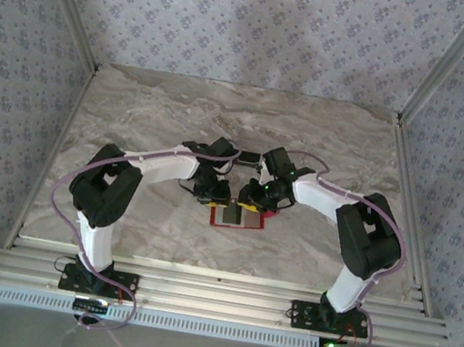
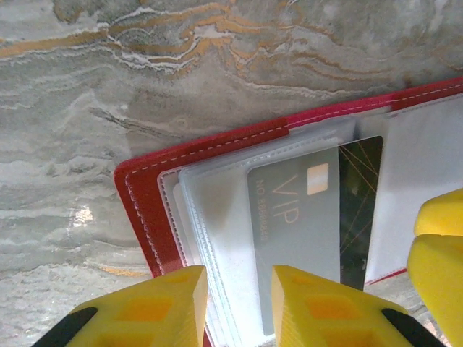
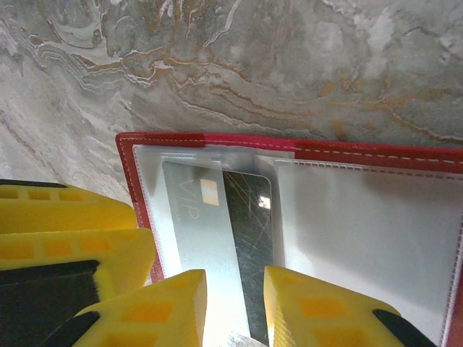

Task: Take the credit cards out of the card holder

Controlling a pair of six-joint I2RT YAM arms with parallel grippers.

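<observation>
Counts: one card holder (image 1: 237, 220) is lying open, one credit card (image 2: 293, 224) is showing inside it, and two hands are meeting over it.
Holder's place: it is lying flat on the marbled desk (image 2: 108, 87), near the middle, between the two arms.
Card's place: it is sitting in a clear sleeve (image 2: 213, 217) on the holder's inner side, with its far edge tucked under the plastic.
Left hand (image 2: 237, 278): its fingers are standing apart over the holder's corner, and the sleeve edge and the card's grey half are showing in the gap. Whether they are touching the plastic I cannot tell.
Right hand (image 3: 235, 282): its fingers are standing apart, and the card, wider than the gap, is running beneath them.
Hands together: they are working just beside each other.
Look: the holder is showing a red border with pale stitching. The card is showing grey with "VIP", a small pale square and a dark band with thin gold lines.
</observation>
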